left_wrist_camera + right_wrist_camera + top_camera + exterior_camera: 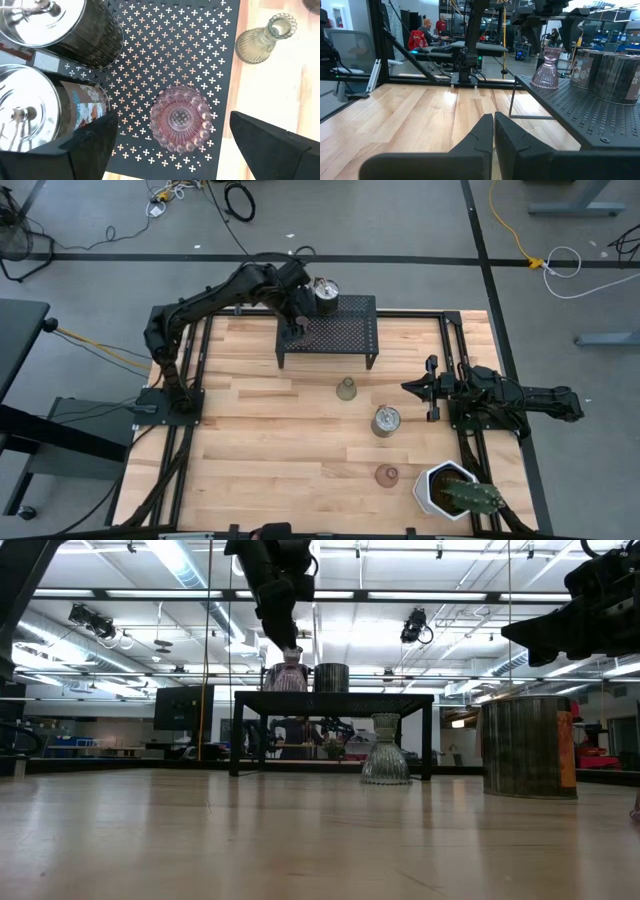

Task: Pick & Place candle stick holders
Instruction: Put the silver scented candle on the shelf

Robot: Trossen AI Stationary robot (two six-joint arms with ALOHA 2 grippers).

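Observation:
A pink glass candle stick holder (181, 118) stands upright on the black mesh rack (340, 335), next to two silvery can-like holders (65, 25) (35, 112). My left gripper (288, 648) hangs open just above the pink holder, one finger on either side, touching nothing. On the table stand an olive glass holder (346, 389), a silvery holder (386, 421) and another pink holder (386, 475). At the table's right edge my right gripper (415, 387) waits, level and shut, with nothing in it.
A white hexagonal pot with a cactus (452, 490) stands at the near right corner. The rack stands on legs at the table's far edge, with open table under and in front of it. Bare wood (260, 450) covers the near left.

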